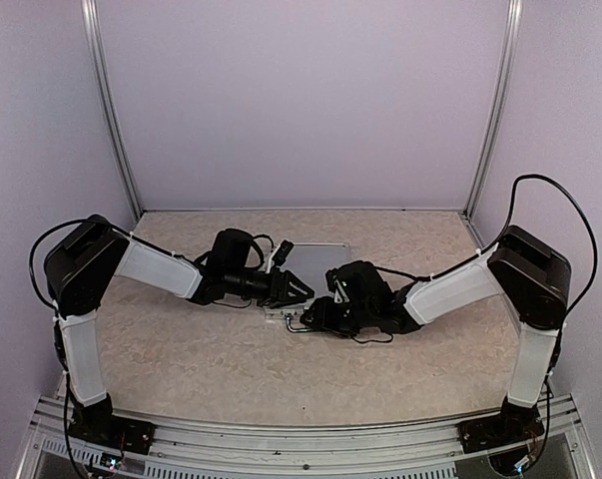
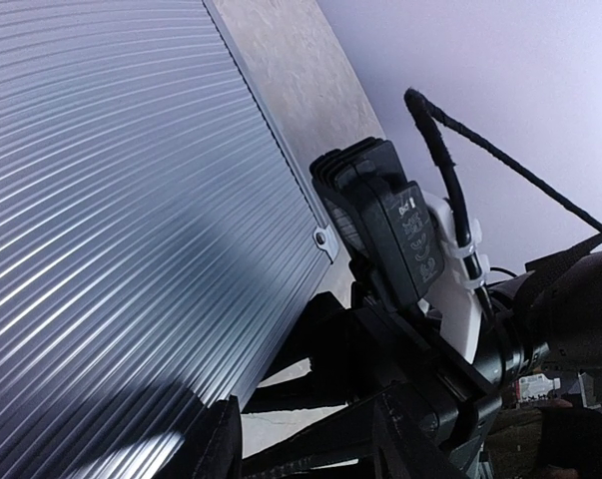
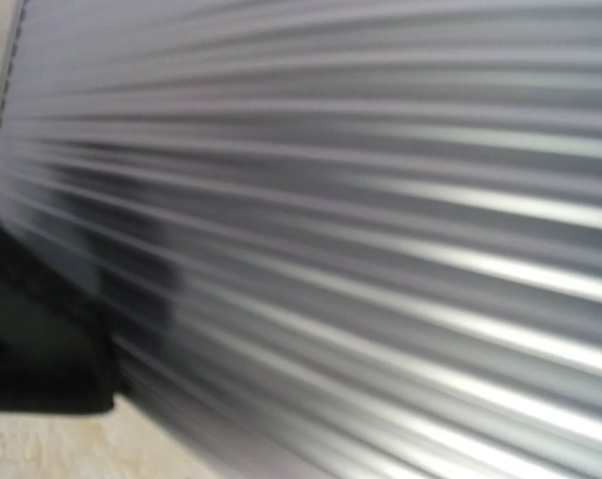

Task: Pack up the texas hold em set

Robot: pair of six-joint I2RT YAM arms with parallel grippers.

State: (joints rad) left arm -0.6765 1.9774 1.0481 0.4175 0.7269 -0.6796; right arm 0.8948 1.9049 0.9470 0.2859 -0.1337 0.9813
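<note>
Two arms meet over the closed silver case (image 1: 315,257), lying flat on the table (image 1: 201,359) toward the back. Its left edge has the left gripper (image 1: 289,288) on it, with the right gripper (image 1: 315,312) just beside. Honestly can't tell if either claw is spread or pinching the case, since the wrist views are mostly ribbed lid.

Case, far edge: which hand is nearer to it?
Left. The left hand is over the left part of the case, up toward the far edge; the right hand is down at its near edge.
</note>
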